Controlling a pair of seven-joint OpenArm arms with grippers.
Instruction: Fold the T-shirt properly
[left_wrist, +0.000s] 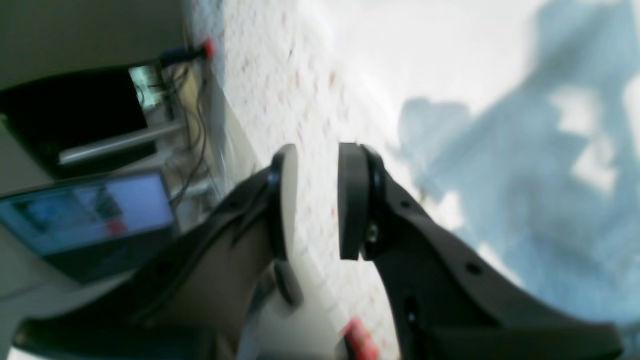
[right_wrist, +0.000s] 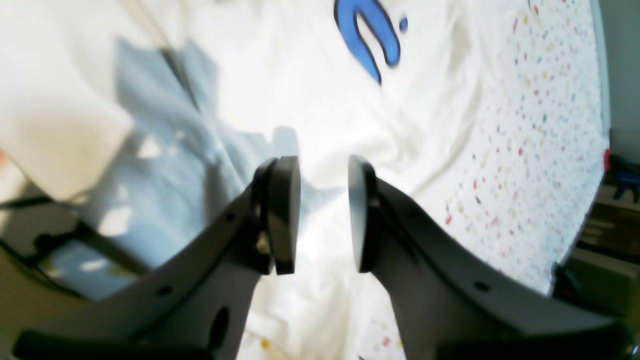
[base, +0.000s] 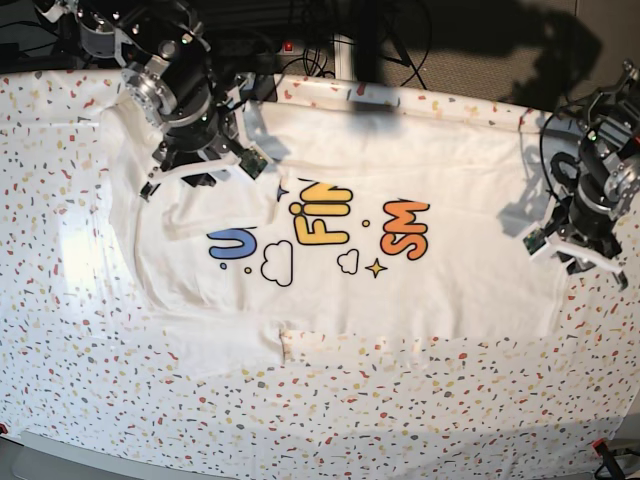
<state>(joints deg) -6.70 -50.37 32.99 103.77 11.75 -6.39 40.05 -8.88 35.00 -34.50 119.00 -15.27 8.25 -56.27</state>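
The T-shirt (base: 400, 265) lay spread across the middle of the tabletop (base: 120, 400), print side up, on the speckled tablecloth (base: 450, 420). One part of it was folded over the lettering at the far left. The right claw (right_wrist: 324, 215) hung above that left part, its pads apart with nothing between them. The left claw (left_wrist: 317, 200) hung over the shirt's right edge, also spread and empty, with tablecloth visible through its gap.
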